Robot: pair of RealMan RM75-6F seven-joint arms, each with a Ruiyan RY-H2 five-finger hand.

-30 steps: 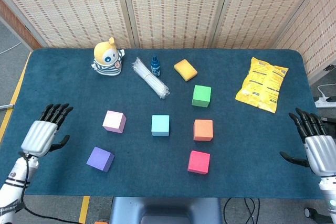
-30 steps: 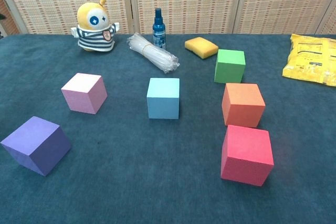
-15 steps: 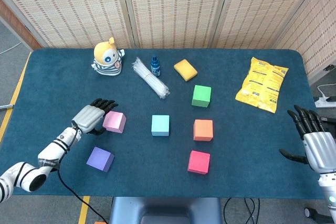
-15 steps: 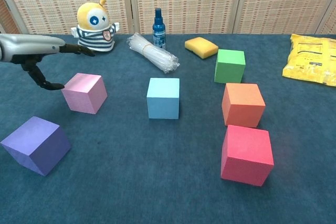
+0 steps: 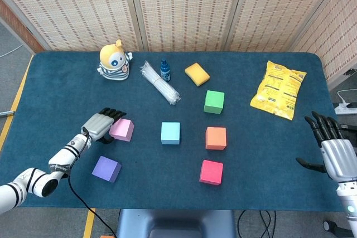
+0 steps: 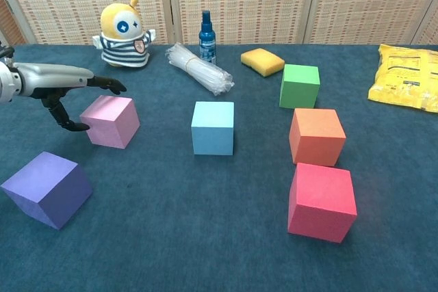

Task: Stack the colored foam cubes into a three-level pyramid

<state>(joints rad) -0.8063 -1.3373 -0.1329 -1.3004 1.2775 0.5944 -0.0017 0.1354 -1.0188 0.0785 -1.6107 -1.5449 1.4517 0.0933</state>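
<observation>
On the table: six foam cubes, all single on the cloth, none stacked.
Pink cube (image 5: 121,129): one, at the left of the middle row, just beside the left hand.
Purple cube (image 5: 106,168): one, near the front edge on the left, turned a little.
Light blue cube (image 5: 170,132): one, in the middle, between the pink cube and the orange cube.
Orange cube (image 5: 216,137): one, to the right of the light blue cube.
Green cube (image 5: 214,101): one, behind the orange cube.
Red cube (image 5: 211,171): one, in front of the orange cube.
Other things: one plush toy (image 5: 114,60), one small blue bottle (image 5: 165,69) standing upright, one clear packet of straws (image 5: 159,82) lying just beside the bottle, one yellow sponge (image 5: 197,74), one yellow snack bag (image 5: 279,88) at the right.
Surface: a table (image 5: 67,90) covered with dark blue cloth.
Room: woven screen panels (image 5: 184,6) stand behind the table; grey floor shows at the left.
Left hand (image 5: 100,126): spread, holding nothing; the fingers reach above the top left edge of the pink cube and the thumb points to its left side. In the chest view I cannot tell if the thumb touches the cube.
Right hand (image 5: 331,149): at the right edge of the table, well apart from all cubes, fingers apart and straight, holding nothing.
</observation>
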